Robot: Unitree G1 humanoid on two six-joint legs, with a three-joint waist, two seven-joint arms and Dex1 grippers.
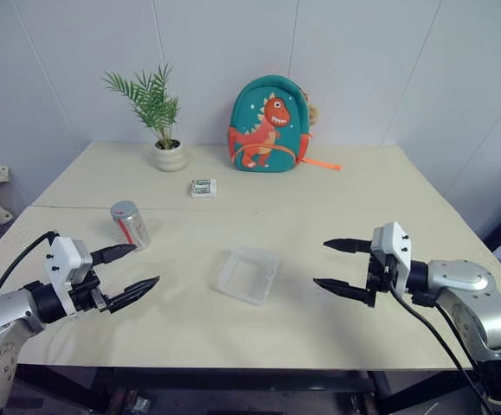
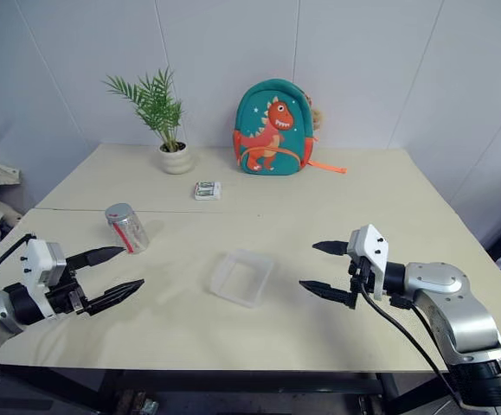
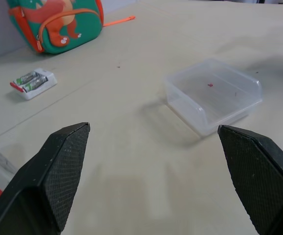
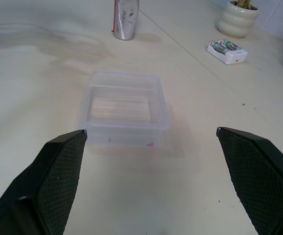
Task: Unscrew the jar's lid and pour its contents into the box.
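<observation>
While both arms hang over the near edge of the desk (image 1: 337, 186) with nothing in them, we judge the task to be at its very start — the reach for the jar has not begun. Our left gripper (image 1: 134, 269) has its two black fingers spread wide apart and empty, near the left edge; our right gripper (image 1: 341, 265) is likewise wide apart and empty, toward the right edge, and both point in toward the middle.

Between them, a little past the fingertips, lies the box (image 1: 248, 275), clear, shallow and seemingly empty apart from a red speck or two. Just beyond the left gripper, near the left edge, stands the jar (image 1: 130, 225), tilted slightly, its lid (image 1: 124, 208) on top and the red mark down its side; its contents we cannot make out.

Further back sit a small white packet (image 1: 203, 188), then a potted plant (image 1: 169, 154) and a dinosaur backpack (image 1: 268, 125) along the far edge.

Next, we think, the left gripper should go forward to close around the jar's body — low enough to leave the lid free for the right gripper to grip and twist.
</observation>
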